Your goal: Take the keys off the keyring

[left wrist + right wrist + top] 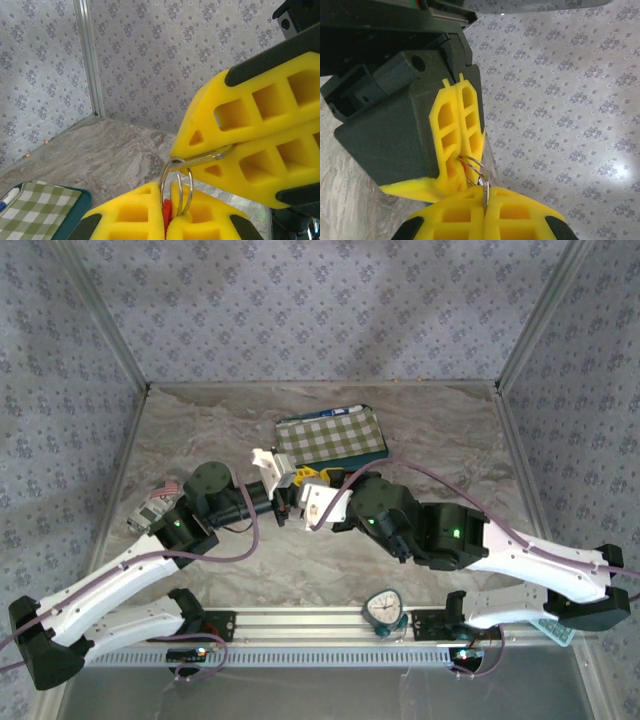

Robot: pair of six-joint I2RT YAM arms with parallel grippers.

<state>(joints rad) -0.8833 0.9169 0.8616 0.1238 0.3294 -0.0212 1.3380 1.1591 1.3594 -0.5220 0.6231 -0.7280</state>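
Keyring [176, 186]: thin silver split ring of doubled wire, bright and evenly round, suspended in mid-air above the marbled table [200, 430] near its centre, between the two wrists. Lower arc pinched in the left gripper [170, 222], yellow foam pads [135, 215] pressed flat together on it; sliver of red [165, 214] at the same seam, nature not discernible. Key [209, 156]: flat silver metal, threaded on the upper arc of the keyring, most of its length buried between the yellow pads of the right gripper [196, 162], clenched tight on it. From the right wrist: keyring [471, 169] emerging as two fine loops from the seam of the left gripper's pads; key [485, 192] edge-on, a narrow grey strip upright in the closed seam of the right gripper [484, 212] below. Also on the table: green-and-white checked cloth [330, 432] behind the grippers; small round dial [383, 607] at the near rail.
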